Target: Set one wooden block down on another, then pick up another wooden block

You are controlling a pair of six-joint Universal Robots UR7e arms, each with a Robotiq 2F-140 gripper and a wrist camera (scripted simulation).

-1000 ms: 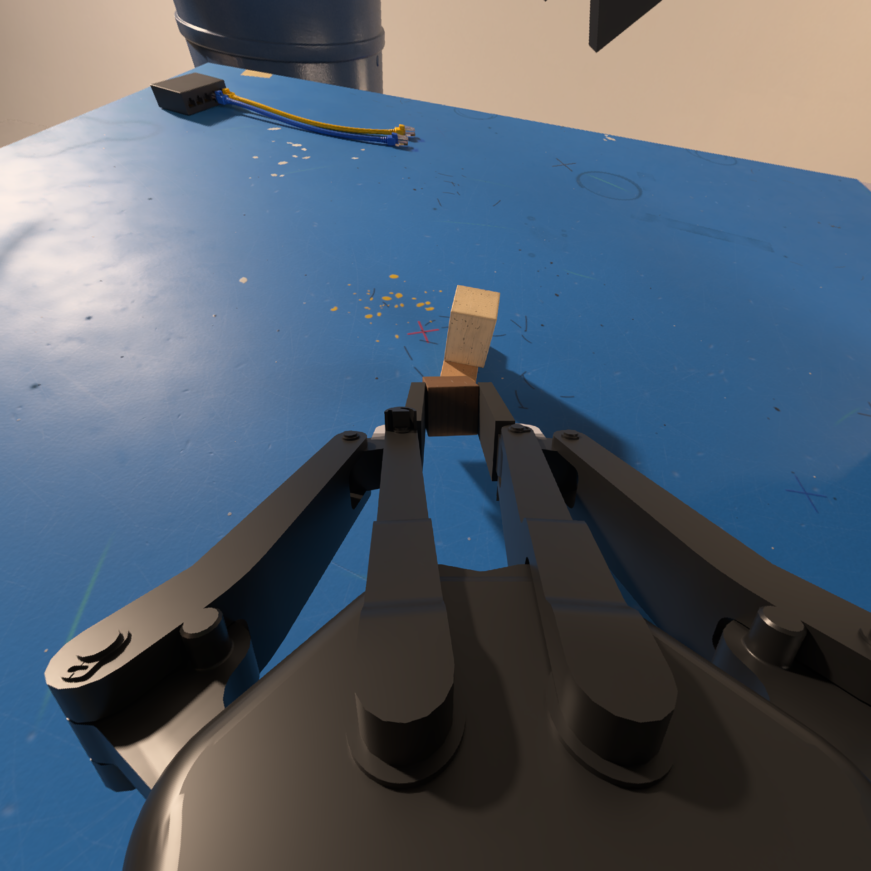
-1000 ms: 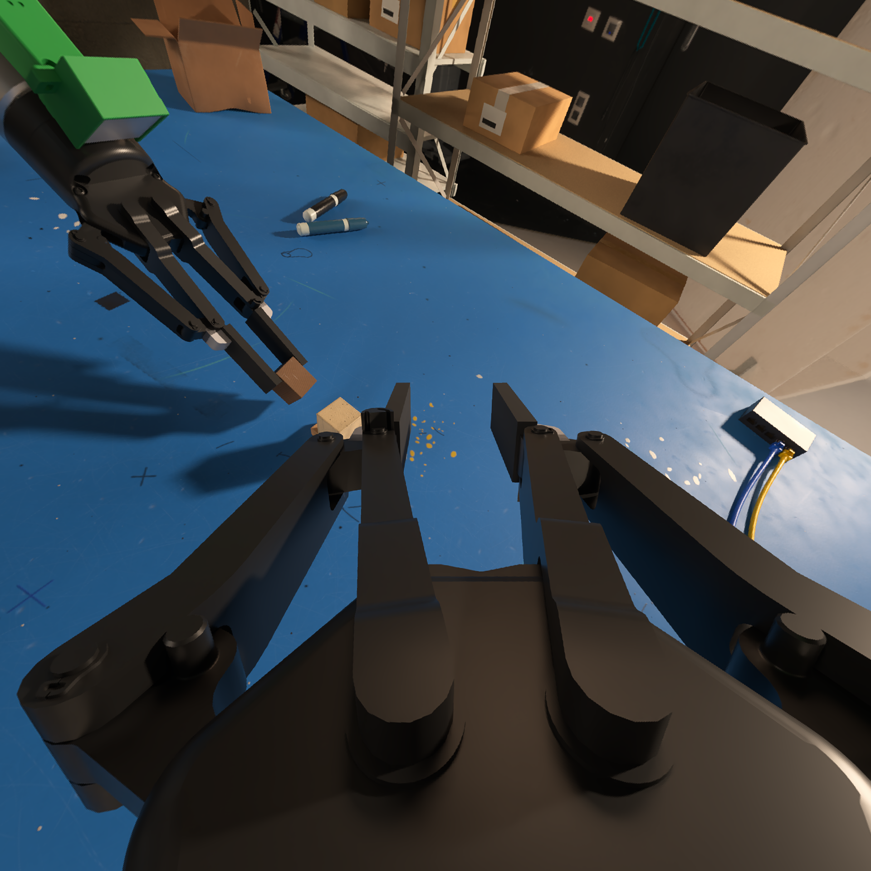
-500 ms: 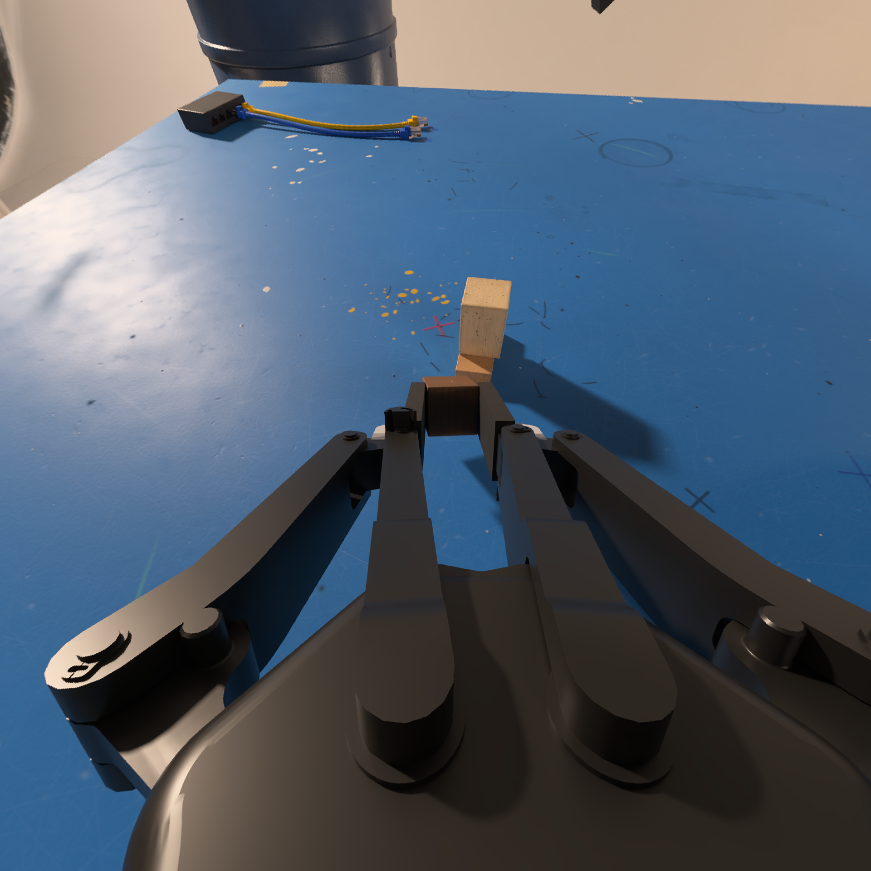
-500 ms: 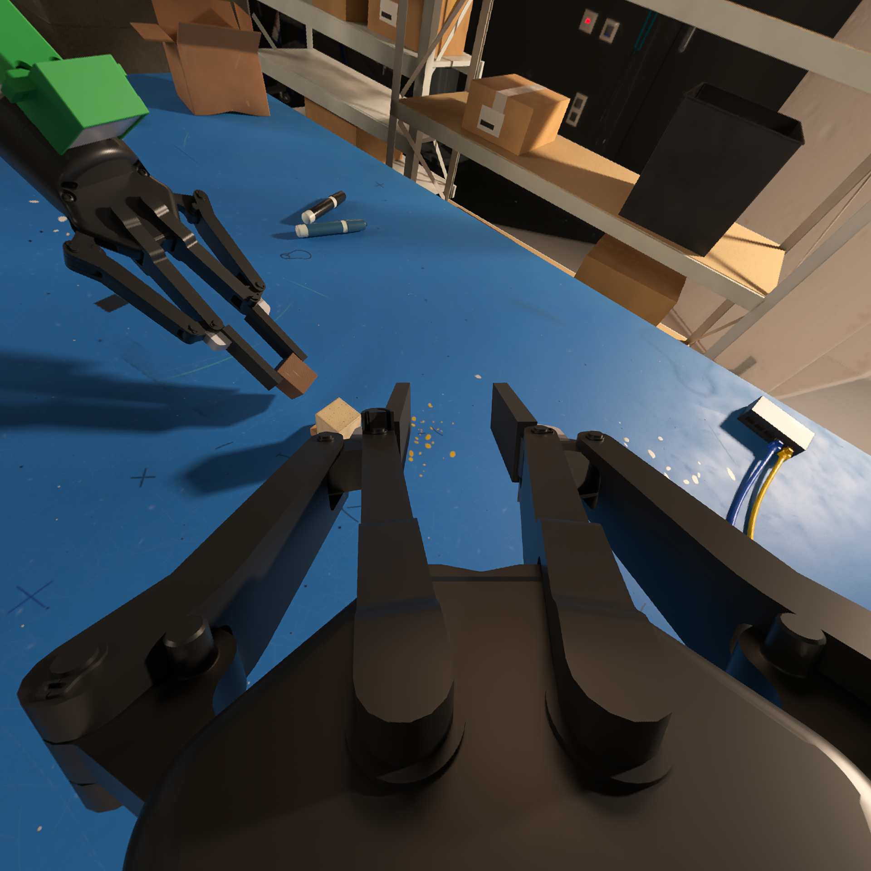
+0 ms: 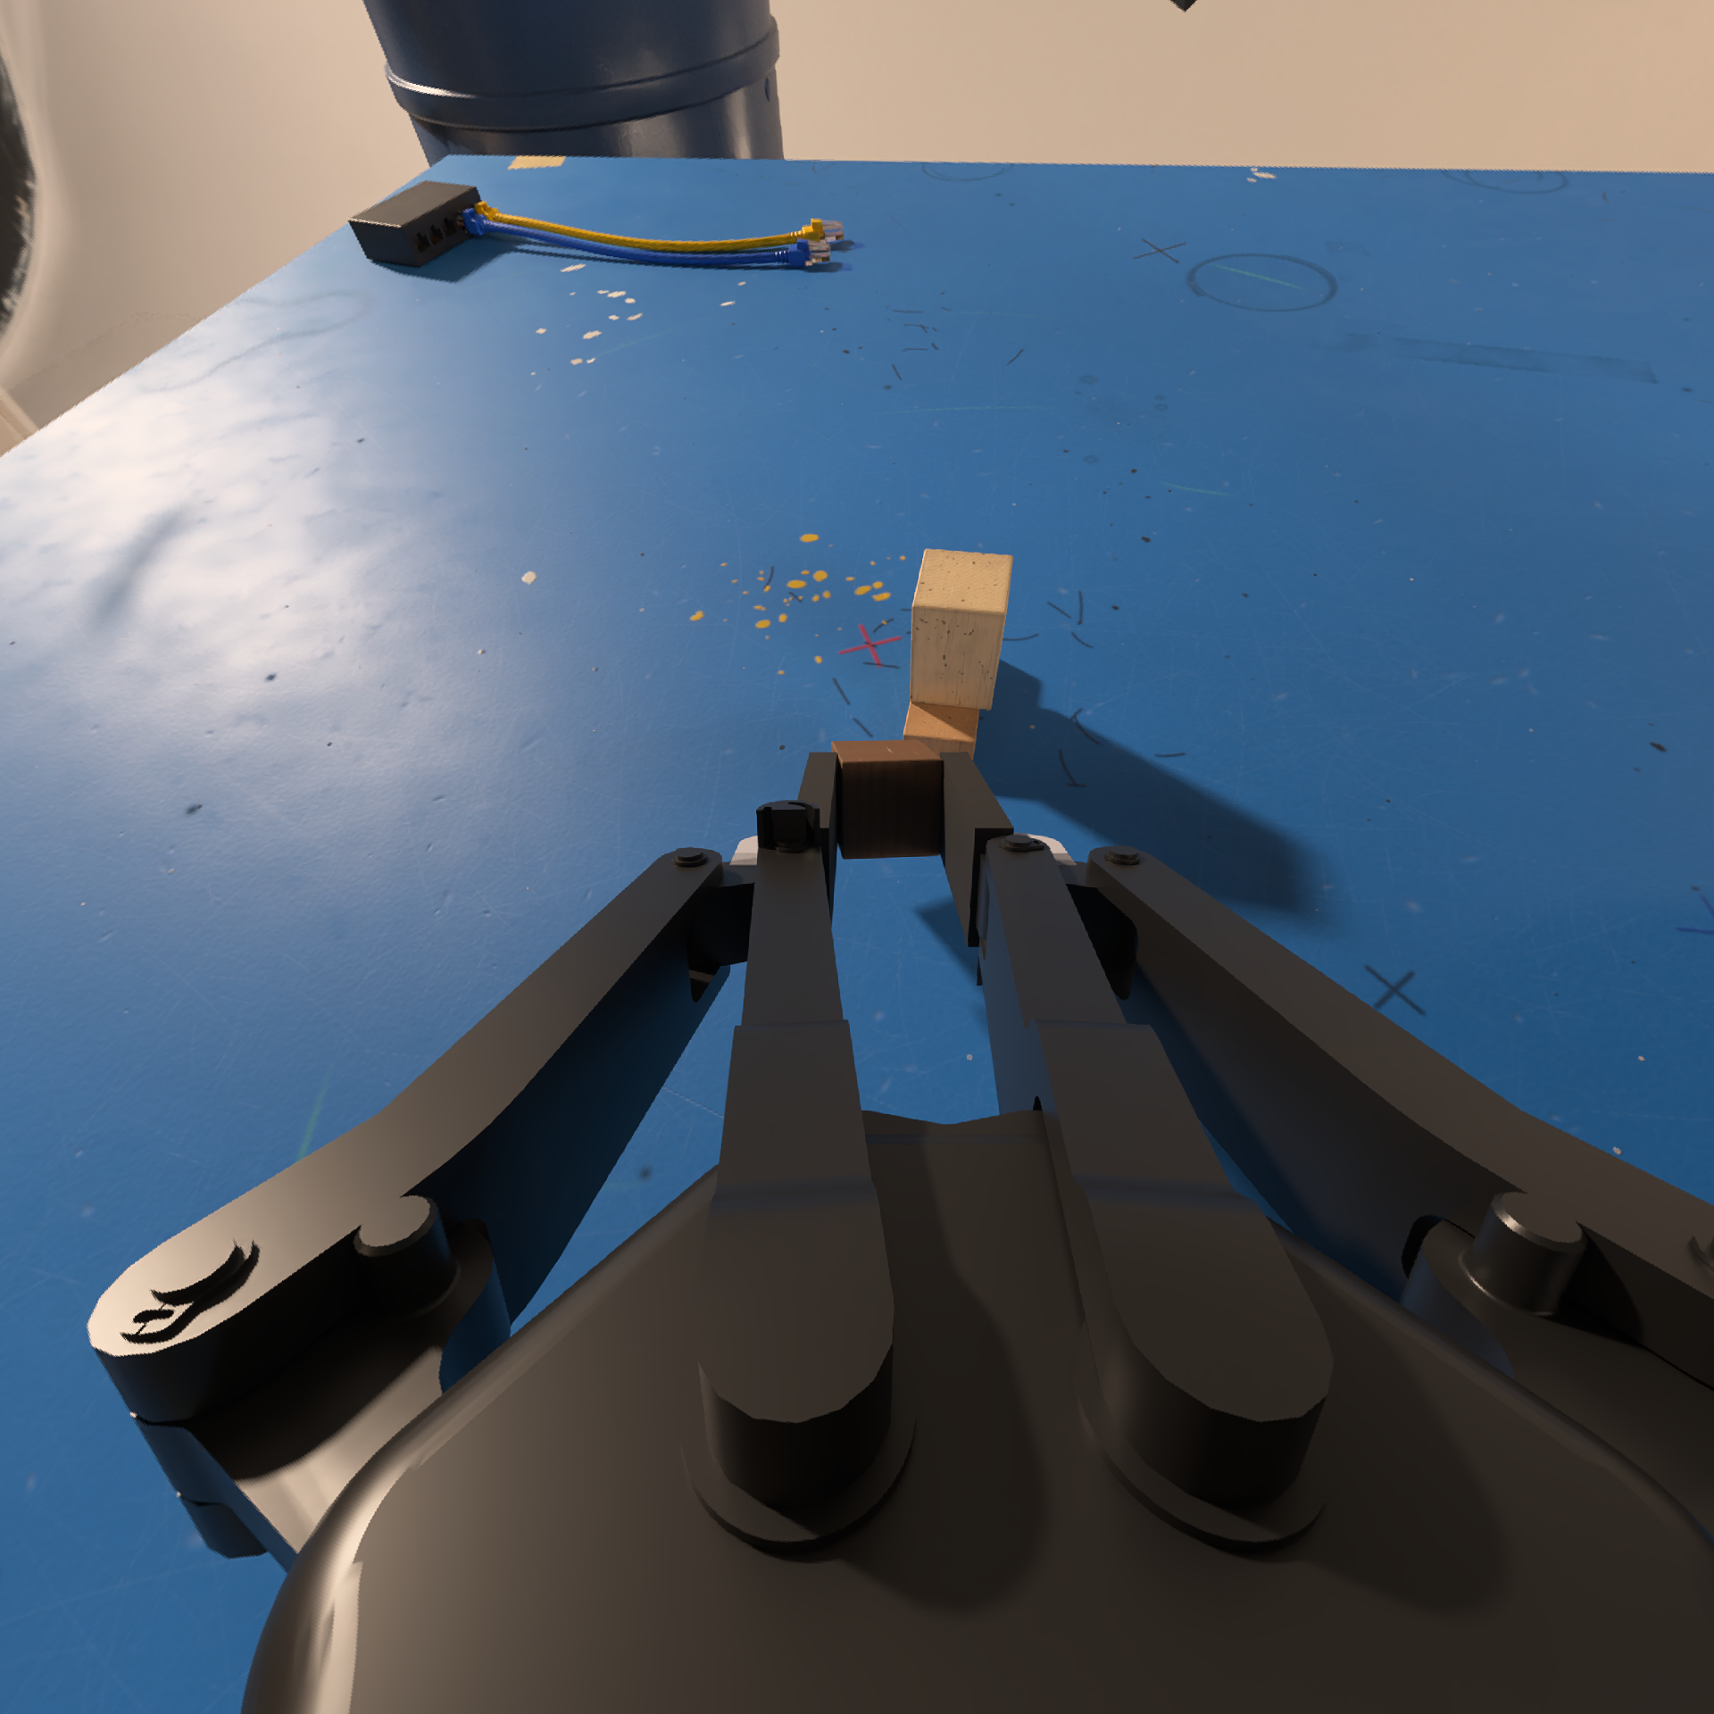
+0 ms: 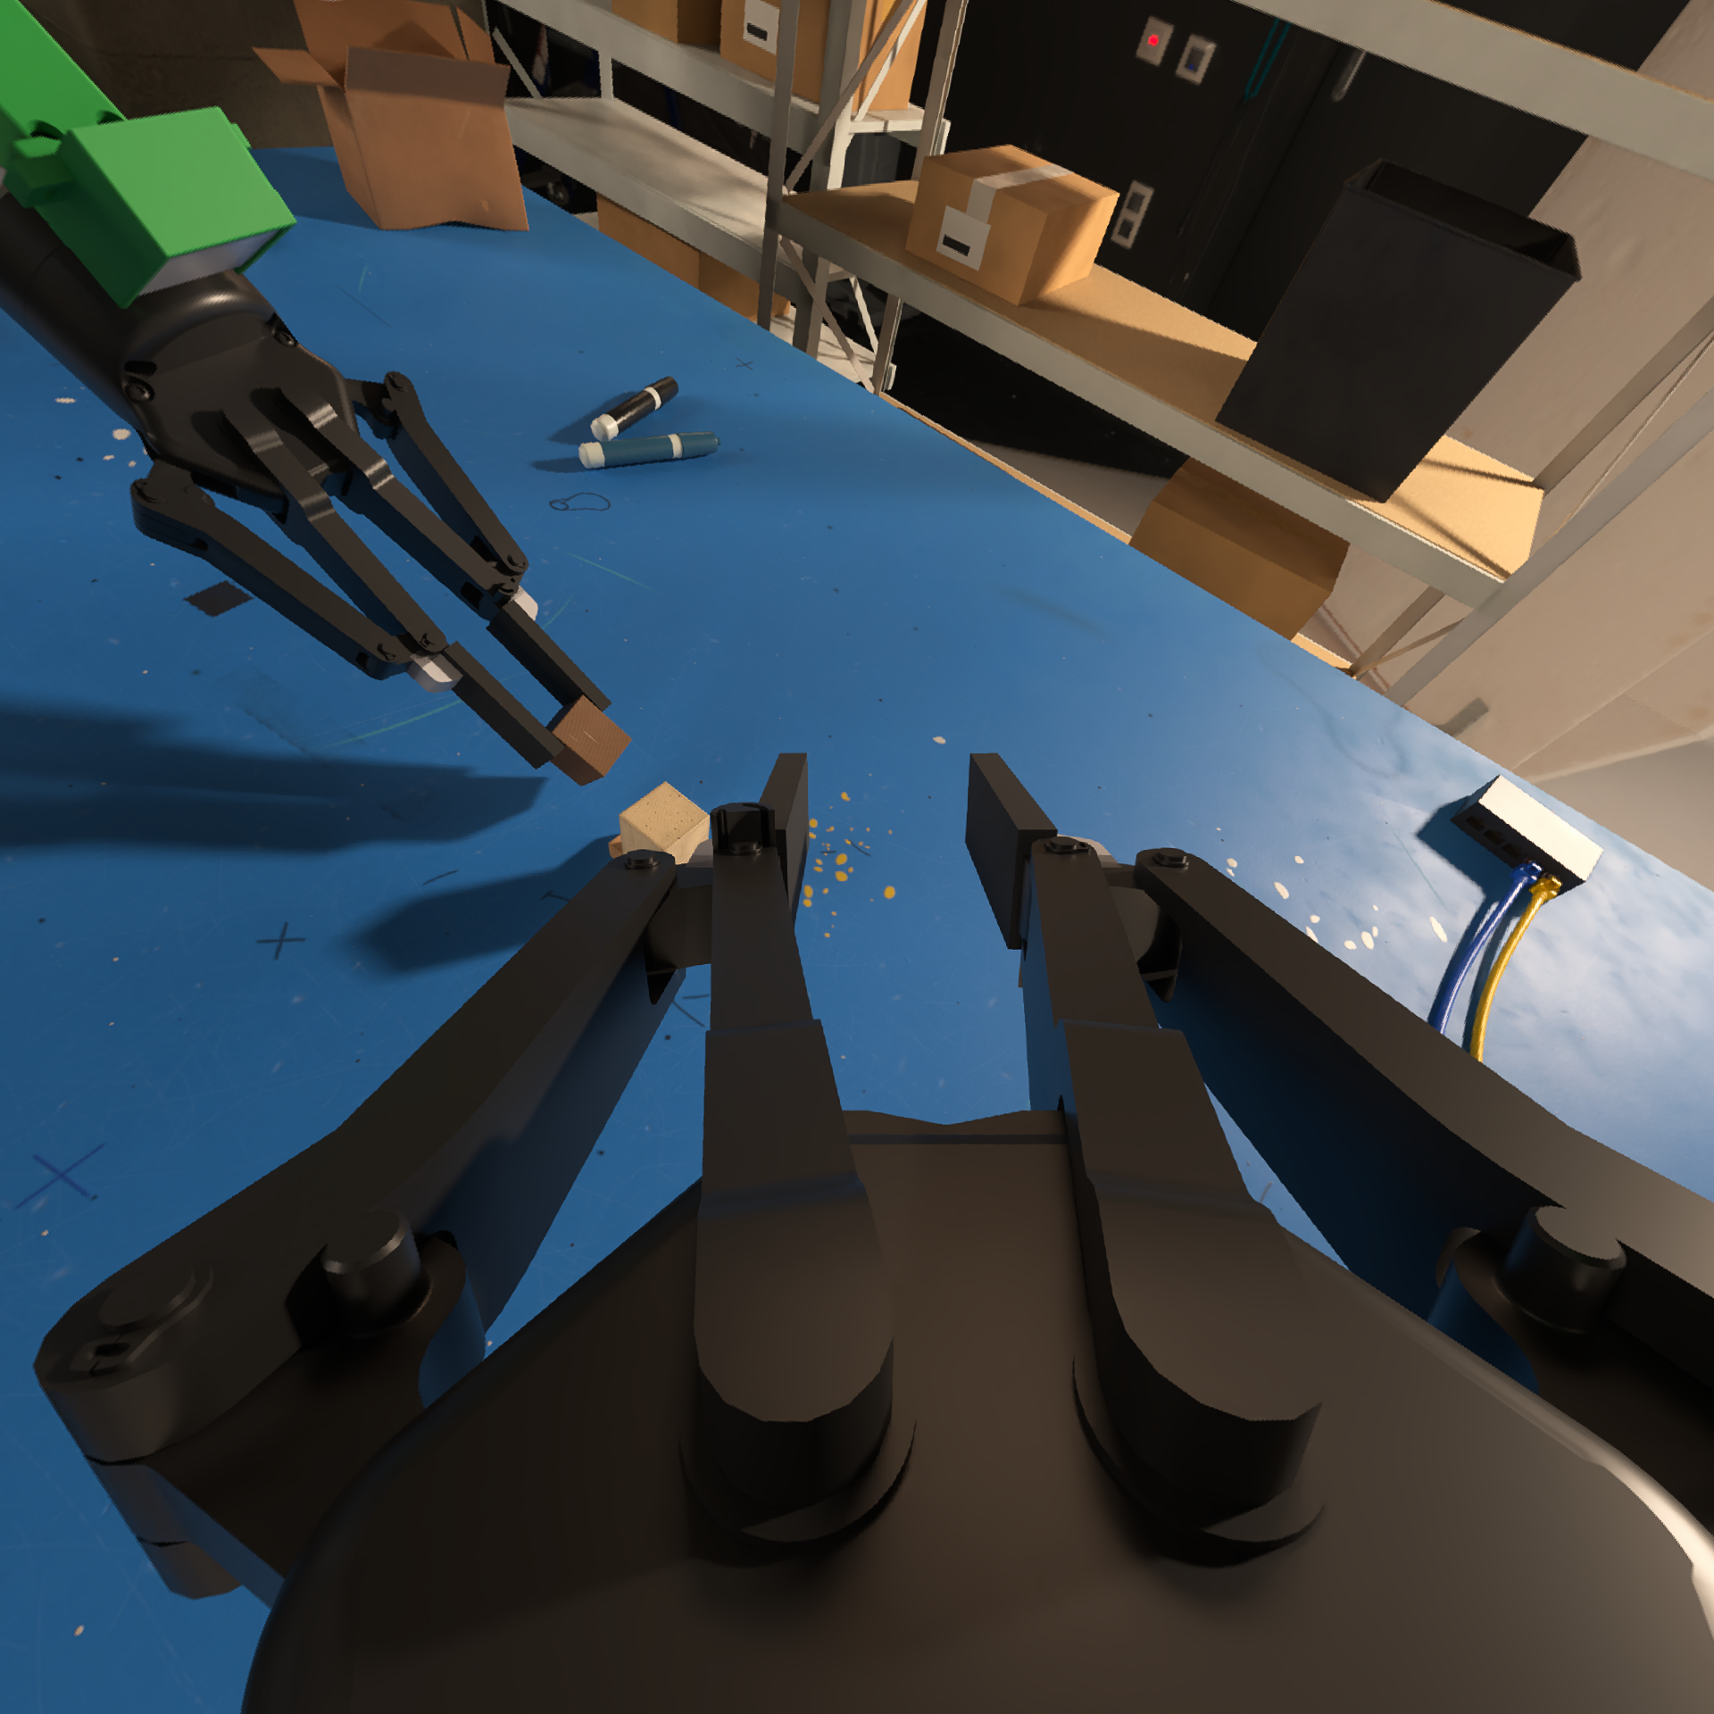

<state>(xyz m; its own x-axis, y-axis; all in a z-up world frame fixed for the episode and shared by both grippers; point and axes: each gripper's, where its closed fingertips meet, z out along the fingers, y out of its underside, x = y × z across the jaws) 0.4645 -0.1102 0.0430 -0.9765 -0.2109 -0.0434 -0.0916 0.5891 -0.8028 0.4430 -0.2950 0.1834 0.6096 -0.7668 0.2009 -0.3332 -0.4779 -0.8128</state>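
Observation:
My left gripper (image 5: pixel 888 799) is shut on a dark brown wooden block (image 5: pixel 886 802) and holds it above the blue table (image 5: pixel 371 649). Just beyond it a pale wooden block (image 5: pixel 958 627) stands on top of a tan wooden block (image 5: pixel 941 723), which is partly hidden by the held block. In the right wrist view the left gripper (image 6: pixel 580 737) with the brown block (image 6: pixel 591 739) hangs above and left of the pale block (image 6: pixel 663 821). My right gripper (image 6: pixel 886 821) is open and empty, just right of that stack.
A black hub with blue and yellow cables (image 5: pixel 417 221) lies at the table's far left corner; it also shows in the right wrist view (image 6: pixel 1526 835). Two markers (image 6: pixel 645 431) lie farther off. Shelves with cardboard boxes (image 6: pixel 1011 223) and a black bin (image 6: pixel 1391 325) stand beyond the table edge.
My left gripper has swung and tilted with the brown block held, so the stacked blocks now look more upright in its view. My right gripper has stayed open and still.

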